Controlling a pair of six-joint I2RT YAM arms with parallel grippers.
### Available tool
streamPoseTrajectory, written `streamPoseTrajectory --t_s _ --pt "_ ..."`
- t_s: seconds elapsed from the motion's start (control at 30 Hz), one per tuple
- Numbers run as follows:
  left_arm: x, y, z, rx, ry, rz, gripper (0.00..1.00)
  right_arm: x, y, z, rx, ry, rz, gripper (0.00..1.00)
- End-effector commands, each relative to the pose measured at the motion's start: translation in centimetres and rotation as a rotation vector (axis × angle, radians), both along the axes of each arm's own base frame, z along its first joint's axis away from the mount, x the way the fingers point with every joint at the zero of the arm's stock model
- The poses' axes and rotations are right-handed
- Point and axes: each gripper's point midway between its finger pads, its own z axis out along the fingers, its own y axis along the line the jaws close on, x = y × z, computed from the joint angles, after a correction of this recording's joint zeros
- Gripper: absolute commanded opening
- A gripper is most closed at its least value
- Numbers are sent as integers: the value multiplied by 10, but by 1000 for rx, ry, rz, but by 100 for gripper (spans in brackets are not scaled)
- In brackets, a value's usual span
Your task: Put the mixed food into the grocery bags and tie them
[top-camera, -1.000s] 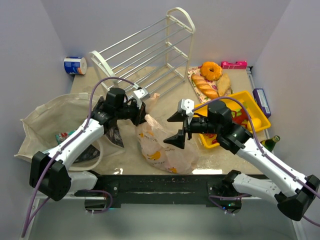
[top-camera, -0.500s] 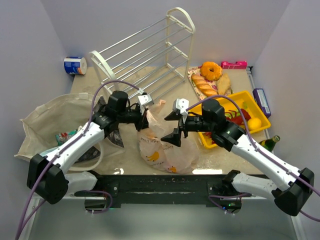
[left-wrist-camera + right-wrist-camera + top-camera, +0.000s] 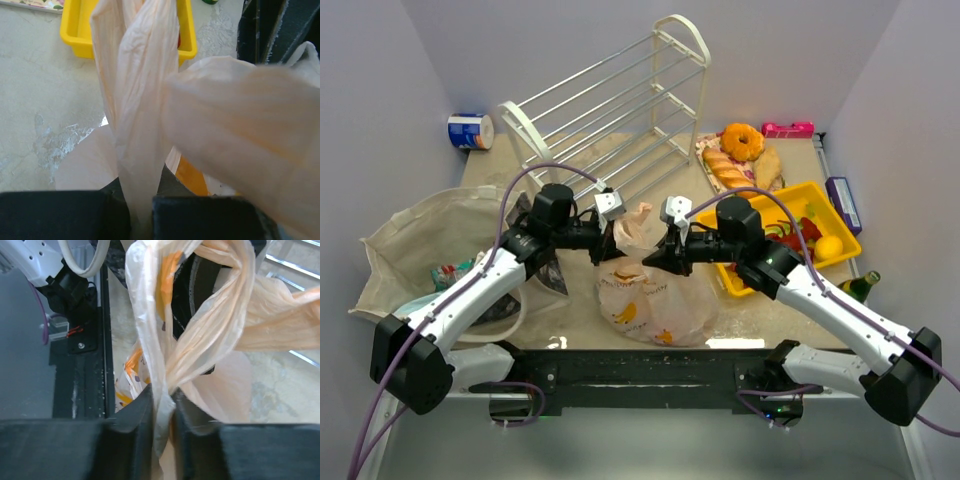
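Note:
The peach-pink plastic grocery bag sits at the table's front middle, with bananas and lettering printed on its skin. My left gripper is shut on one bunched loop handle, which runs up from between the jaws. My right gripper is shut on the other handle, pinched between its pads. The two handles meet above the bag's mouth. The beige cloth tote lies slumped at the left with a snack packet inside. A yellow toy fruit lies in the yellow tray.
A white wire rack lies tipped at the back. Bread loaves and a donut sit at the back right. A purple box and a green bottle lie by the right wall. A blue can is at the far left.
My right gripper shut on the plastic bag's handle. My left gripper drifted slightly right, still holding its handle.

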Motion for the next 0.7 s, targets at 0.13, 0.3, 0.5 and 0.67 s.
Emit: streamPoseTrajectory --t_s 0.13,0.3,0.5,0.67 --pt "-7 3 20 -30 -90 -23 19 4 -3 6 24 -16 -40 0" --pt "-10 8 30 -30 -137 -10 61 11 -4 8 7 -37 -62 0" --pt "-21 12 36 -30 -159 -36 85 13 0 17 -3 -46 -45 0" --pt "-29 18 43 -30 -194 -44 98 16 3 22 -13 -47 -32 0"
